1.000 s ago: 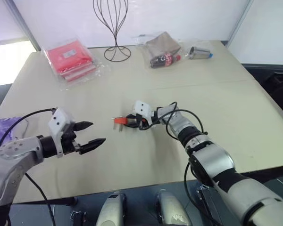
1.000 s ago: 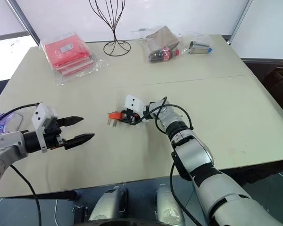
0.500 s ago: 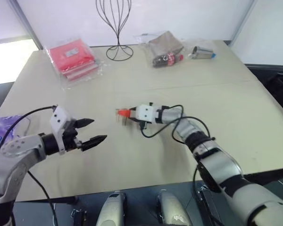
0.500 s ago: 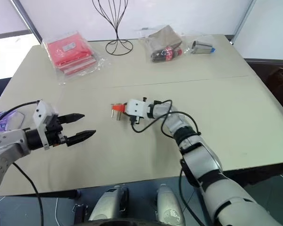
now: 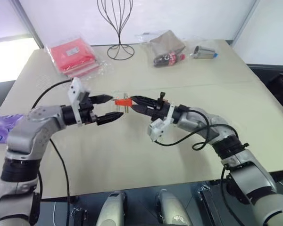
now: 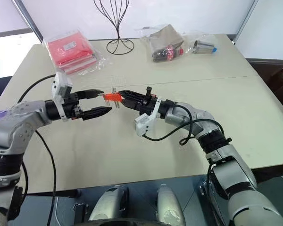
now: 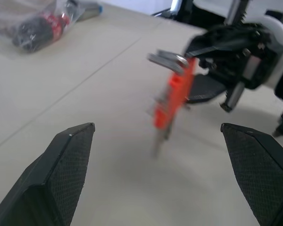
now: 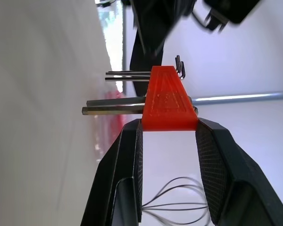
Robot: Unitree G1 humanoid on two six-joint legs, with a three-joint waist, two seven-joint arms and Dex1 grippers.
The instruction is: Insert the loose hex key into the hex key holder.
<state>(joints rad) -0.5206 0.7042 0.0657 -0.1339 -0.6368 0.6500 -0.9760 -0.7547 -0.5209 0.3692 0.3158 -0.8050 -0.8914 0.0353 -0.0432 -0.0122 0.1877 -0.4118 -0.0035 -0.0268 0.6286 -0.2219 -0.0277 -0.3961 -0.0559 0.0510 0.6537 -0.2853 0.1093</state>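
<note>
1. The hex key holder (image 5: 123, 101), a small orange-red block with short grey keys sticking out of it, is held clear above the middle of the worktop (image 5: 188, 84).
2. The right gripper (image 8: 169, 129) pinches the holder's wide end between its two black fingers, one pad on each side; the keys poke out across the block, their bent ends showing beyond its narrow end.
3. In the head views the right gripper reaches in from 3 o'clock of the holder, roughly level.
4. The left gripper (image 5: 107, 108) comes from 9 o'clock, its fingers spread wide, one above and one below the holder's height, tips just beside the block but not touching it.
5. From the left wrist the holder hangs tilted between the two spread fingers (image 7: 61, 169), with the right gripper's black body behind it.
6. I cannot make out the loose hex key anywhere.
7. At 12 o'clock, near the far edge, stands a black wire stand (image 5: 114, 28).
8. At 11 o'clock lie red packets in clear plastic (image 5: 73, 56).
9. At 1 o'clock sit a bagged brown item with a small bottle (image 5: 166, 47) and a grey metal cup (image 5: 203, 52) on its side.
</note>
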